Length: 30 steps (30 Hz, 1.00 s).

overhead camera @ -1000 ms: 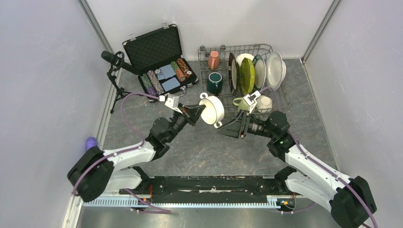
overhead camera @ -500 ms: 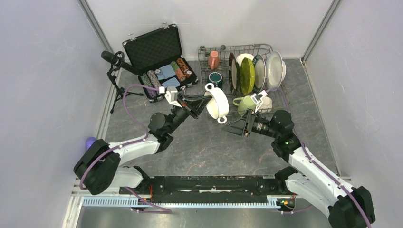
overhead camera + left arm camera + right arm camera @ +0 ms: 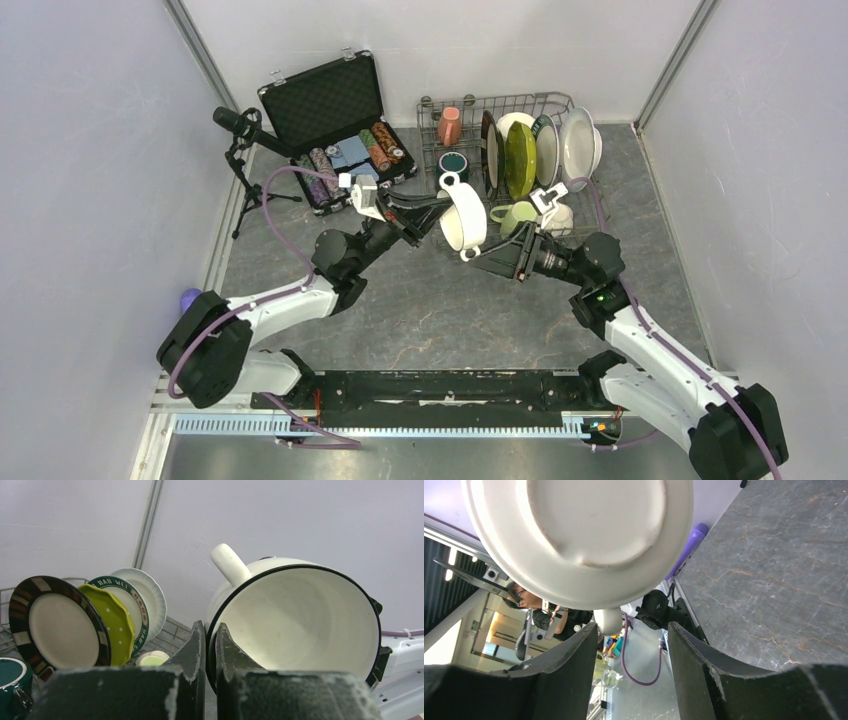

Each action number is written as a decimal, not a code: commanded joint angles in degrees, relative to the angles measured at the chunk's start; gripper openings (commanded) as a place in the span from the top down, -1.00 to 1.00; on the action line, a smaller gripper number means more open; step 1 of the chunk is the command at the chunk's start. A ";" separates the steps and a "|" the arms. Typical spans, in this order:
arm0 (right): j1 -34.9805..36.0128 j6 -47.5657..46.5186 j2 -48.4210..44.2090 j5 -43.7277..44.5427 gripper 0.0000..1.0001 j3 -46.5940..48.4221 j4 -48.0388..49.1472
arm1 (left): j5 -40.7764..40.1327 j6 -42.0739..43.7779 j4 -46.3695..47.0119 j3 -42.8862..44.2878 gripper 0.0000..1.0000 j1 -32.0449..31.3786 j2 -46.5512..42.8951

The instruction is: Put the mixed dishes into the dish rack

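My left gripper (image 3: 437, 208) is shut on the dark rim of a white two-handled bowl (image 3: 463, 217) and holds it tilted on edge in the air at the front left of the grey wire dish rack (image 3: 500, 103). In the left wrist view the fingers pinch the rim (image 3: 210, 635) of the bowl (image 3: 300, 625). My right gripper (image 3: 492, 258) is open just below the bowl. Its wrist view shows the bowl's underside (image 3: 584, 535), with a handle (image 3: 608, 621) by one finger. The rack holds a brown-rimmed plate (image 3: 489, 150), a lime-green plate (image 3: 519, 160), white bowls (image 3: 580, 145) and mugs.
A salmon mug (image 3: 450, 125), a teal mug (image 3: 453, 162), a light-green mug (image 3: 518, 215) and a white mug (image 3: 558, 216) sit in the rack. An open black case of poker chips (image 3: 335, 120) and a small tripod (image 3: 240, 135) stand at the left. Walls close in on both sides.
My left gripper has carried the white bowl up and right toward the rack and tipped it more on edge. My right gripper has barely moved and is closing beneath it.
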 commanded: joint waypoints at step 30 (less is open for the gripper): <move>-0.81 -31.66 3.10 20.10 1.00 25.73 -36.84 | -2.55 -5.23 -15.54 -2.47 -0.76 -0.05 -8.38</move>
